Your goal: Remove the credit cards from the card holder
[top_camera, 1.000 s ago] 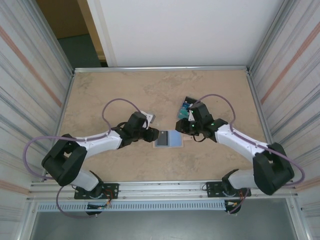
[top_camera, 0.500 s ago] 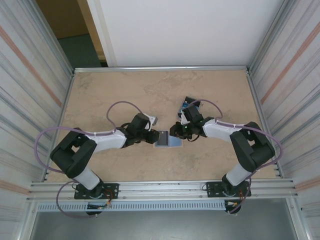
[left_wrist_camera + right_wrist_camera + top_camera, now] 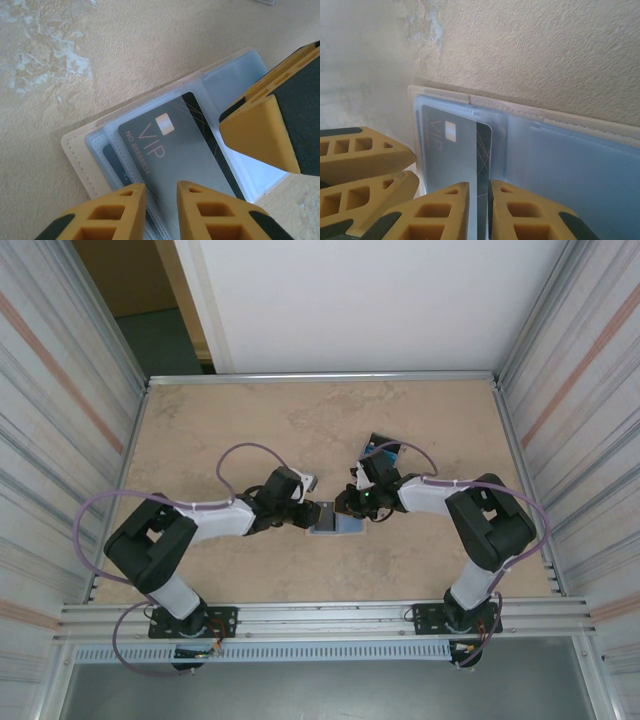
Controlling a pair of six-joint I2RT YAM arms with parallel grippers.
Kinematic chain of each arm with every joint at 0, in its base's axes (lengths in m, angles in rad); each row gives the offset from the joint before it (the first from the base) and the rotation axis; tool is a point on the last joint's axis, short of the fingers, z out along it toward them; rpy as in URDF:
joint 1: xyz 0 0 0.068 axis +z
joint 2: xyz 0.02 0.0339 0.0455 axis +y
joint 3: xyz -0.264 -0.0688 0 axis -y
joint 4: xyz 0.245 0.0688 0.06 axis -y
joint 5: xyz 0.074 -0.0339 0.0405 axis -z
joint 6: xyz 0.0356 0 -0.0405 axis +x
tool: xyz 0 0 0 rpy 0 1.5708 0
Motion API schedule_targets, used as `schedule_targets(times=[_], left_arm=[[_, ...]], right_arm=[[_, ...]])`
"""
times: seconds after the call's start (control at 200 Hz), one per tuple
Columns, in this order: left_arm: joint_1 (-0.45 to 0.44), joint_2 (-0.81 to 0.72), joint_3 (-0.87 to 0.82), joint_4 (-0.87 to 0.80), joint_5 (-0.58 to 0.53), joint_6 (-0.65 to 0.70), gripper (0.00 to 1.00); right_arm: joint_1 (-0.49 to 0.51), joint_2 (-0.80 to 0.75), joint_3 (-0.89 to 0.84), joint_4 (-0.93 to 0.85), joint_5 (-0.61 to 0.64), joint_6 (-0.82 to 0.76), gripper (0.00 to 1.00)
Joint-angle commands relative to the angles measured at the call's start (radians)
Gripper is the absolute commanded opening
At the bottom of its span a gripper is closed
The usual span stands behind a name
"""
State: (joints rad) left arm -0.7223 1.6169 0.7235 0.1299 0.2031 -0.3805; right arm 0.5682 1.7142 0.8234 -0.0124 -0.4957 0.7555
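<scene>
The card holder [image 3: 338, 525] lies open on the table, pale blue inside with a tan rim [image 3: 75, 155]. A black VIP credit card [image 3: 170, 145] sits in its clear sleeve, one dark edge poking out toward the fold [image 3: 484, 150]. My right gripper [image 3: 479, 192] is closing over that bare edge, which shows as a thin dark strip between its fingertips. My left gripper [image 3: 160, 195] hovers over the sleeve leaves at the holder's outer edge, jaws narrow. In the top view the left gripper [image 3: 318, 512] and right gripper [image 3: 347, 505] meet over the holder.
A small pile of teal, blue and black cards [image 3: 379, 452] lies just behind the right gripper. Metal rails edge the table, with corrugated walls on both sides.
Both arms have drawn in toward the holder, the right elbow folding sharply. Both pairs of jaws have narrowed, the right over the black card's edge.
</scene>
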Motion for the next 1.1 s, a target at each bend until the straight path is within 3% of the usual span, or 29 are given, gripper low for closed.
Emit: schedule_targets(times=[0.0,1.092], left_arm=[[-0.005,0.020,0.028,-0.024,0.019,0.021,0.23],[-0.008,0.039,0.057,-0.092,0.008,0.038,0.19]], right_arm=[[0.001,0.023,0.020,0.015,-0.017,0.026,0.17],[-0.043,0.064,-0.043,0.169,-0.141,0.108,0.11]])
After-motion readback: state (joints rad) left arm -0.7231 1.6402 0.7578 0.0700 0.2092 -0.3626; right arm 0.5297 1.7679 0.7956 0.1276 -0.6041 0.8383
